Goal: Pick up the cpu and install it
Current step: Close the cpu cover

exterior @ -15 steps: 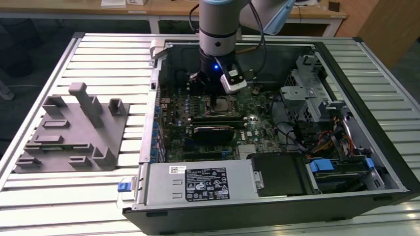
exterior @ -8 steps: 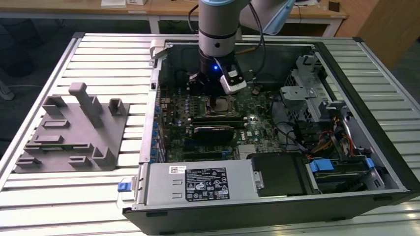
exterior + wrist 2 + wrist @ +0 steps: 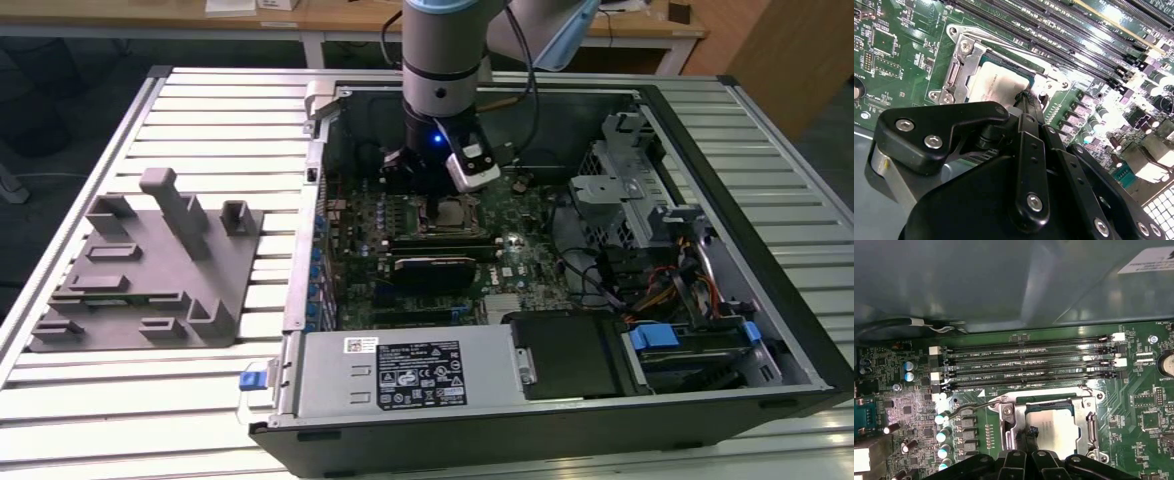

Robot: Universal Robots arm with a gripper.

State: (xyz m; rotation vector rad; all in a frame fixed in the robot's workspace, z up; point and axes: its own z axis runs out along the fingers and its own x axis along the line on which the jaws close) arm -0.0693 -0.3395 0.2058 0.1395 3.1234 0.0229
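**Bench** [image 3: 200,100]: slatted metal. It carries your open computer case [image 3: 747,110], and on the exterior view's left a grey plastic block [image 3: 147,280] with upright posts, well apart from the arm.

**Computer case:** lies on its side with the green motherboard [image 3: 894,45] facing up. At the near edge you see a power supply [image 3: 400,375] with a black label. A black finned module [image 3: 427,270] sits on the board between the power supply and the socket.

**Cpu** [image 3: 461,212]: your task item is a flat square chip with a pale silver top. It lies level in the motherboard socket in both wrist views [image 3: 996,82] [image 3: 1054,427]. A bright metal socket frame [image 3: 961,60] surrounds it, and a thin wire lever [image 3: 971,407] runs off from one corner of the frame. A row of long black memory slots [image 3: 1029,365] lies just beside the socket. A cluster of small silver capacitors [image 3: 944,432] stands near the frame's other side.

**Gripper** [image 3: 430,195]: your arm reaches straight down into the case, directly over the socket. In both wrist views the black gripper [image 3: 1026,97] [image 3: 1031,432] tapers to a narrow tip at one edge of the cpu. Whether it touches the metal you cannot tell.

**Jaws:** drawn together, with nothing visible between them.
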